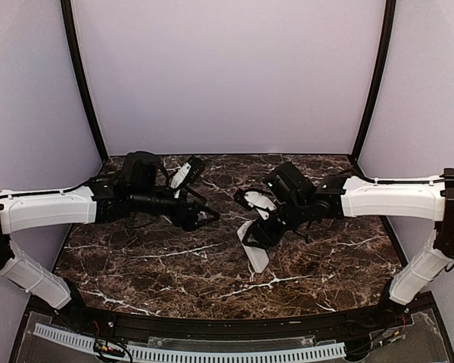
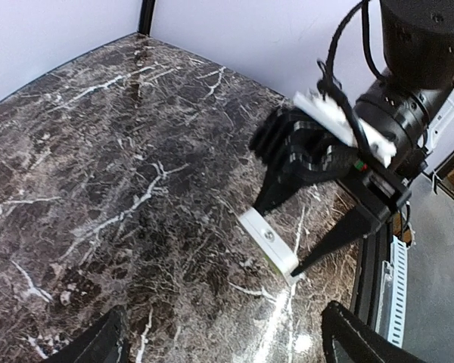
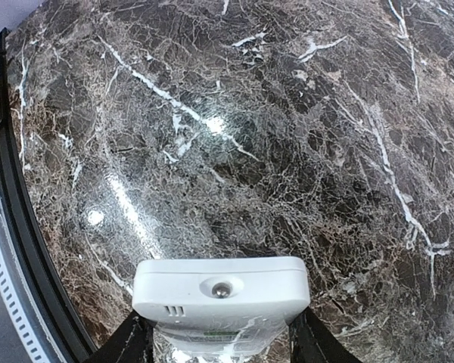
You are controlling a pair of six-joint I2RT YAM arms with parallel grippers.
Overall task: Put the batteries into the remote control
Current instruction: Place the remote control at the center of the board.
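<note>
**A:** What are the fingers [image 3: 132,342] of the right gripper [image 1: 256,238] doing?

**B:** They press on both sides of a small white oblong plastic remote control [image 2: 268,240], which fills the gap between them. The end with a small round lens shows in the right wrist view.

**A:** Where does that put it?

**B:** Over the dark, white-veined marble tabletop [image 1: 136,265], just right of its centre. It is tilted, with the low end towards the tabletop's near edge. I cannot tell whether that end touches the stone.

**A:** And the left gripper [image 2: 227,333]?

**B:** Its fingers are spread wide with nothing between them. It hangs above the tabletop, left of centre, and points across the middle towards the remote control without touching it. Both white arms reach in from the tabletop's side edges.
</note>
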